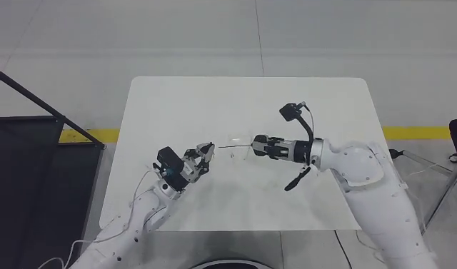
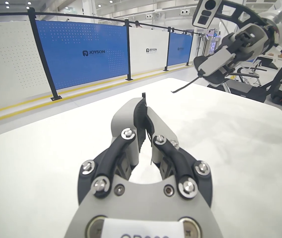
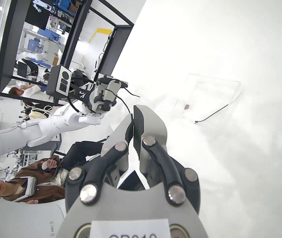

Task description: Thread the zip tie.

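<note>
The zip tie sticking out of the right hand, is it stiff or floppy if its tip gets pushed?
Probably springy, not floppy: the zip tie juts unsupported from the right hand with only a slight droop. Being so thin, it would likely bow aside under a push on its tip.

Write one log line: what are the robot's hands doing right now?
left hand: shut on zip tie end | right hand: shut on black strand | ends: apart, not threaded | another tie: lying on table
</note>
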{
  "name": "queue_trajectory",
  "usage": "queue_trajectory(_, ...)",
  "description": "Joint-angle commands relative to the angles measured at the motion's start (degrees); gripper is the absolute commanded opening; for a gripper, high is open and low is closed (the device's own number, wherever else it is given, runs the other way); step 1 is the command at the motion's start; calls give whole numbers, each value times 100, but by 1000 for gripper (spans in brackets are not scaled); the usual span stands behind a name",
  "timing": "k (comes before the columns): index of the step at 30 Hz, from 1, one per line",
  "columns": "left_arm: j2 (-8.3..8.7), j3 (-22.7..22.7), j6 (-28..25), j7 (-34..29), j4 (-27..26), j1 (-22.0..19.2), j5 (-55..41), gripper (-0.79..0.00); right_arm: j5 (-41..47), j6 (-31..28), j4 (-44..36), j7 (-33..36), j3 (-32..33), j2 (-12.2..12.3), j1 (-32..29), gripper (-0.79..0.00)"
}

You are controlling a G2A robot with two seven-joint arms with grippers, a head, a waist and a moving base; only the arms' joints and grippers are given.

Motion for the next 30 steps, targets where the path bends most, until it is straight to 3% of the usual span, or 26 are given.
queue_trajectory(1, -38, 30, 67, 75, 37, -3, 9, -785, -7, 114, 44, -37, -51, -10, 63, -785)
queue_trajectory(17, -48, -2, 79, 2, -70, 30, 99, -785, -29, 136, 40, -52, -57, -10, 72, -785)
queue_trajectory(30, -151, -100, -115, 342, 84, 16, 260, -785, 243, -182, -274, 55, 97, 66, -323, -785)
